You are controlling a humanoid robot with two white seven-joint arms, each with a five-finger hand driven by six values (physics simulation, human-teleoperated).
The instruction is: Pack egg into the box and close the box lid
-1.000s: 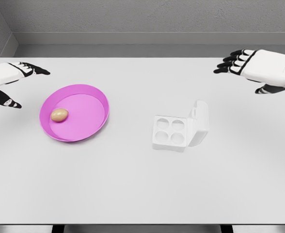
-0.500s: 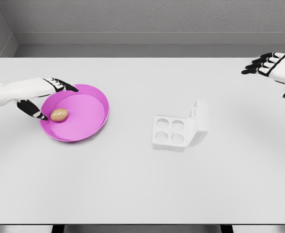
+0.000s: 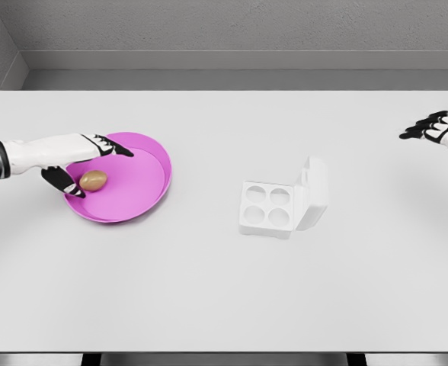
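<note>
Left hand [image 3: 72, 156] has moved in over the round magenta plate [image 3: 144, 183], fingers spread around the small tan egg [image 3: 94, 180], not gripping yet. Right hand [image 3: 441, 131] retreats, open. White four-cup egg box [image 3: 268, 207] sits empty on the desk, lid up.

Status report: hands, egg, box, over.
Left hand open around egg, no grasp yet. Egg in pink plate. Box open, empty. Right hand open, clear.

Upright lid [image 3: 314, 192] walling box's [image 3: 268, 207] right side
</note>
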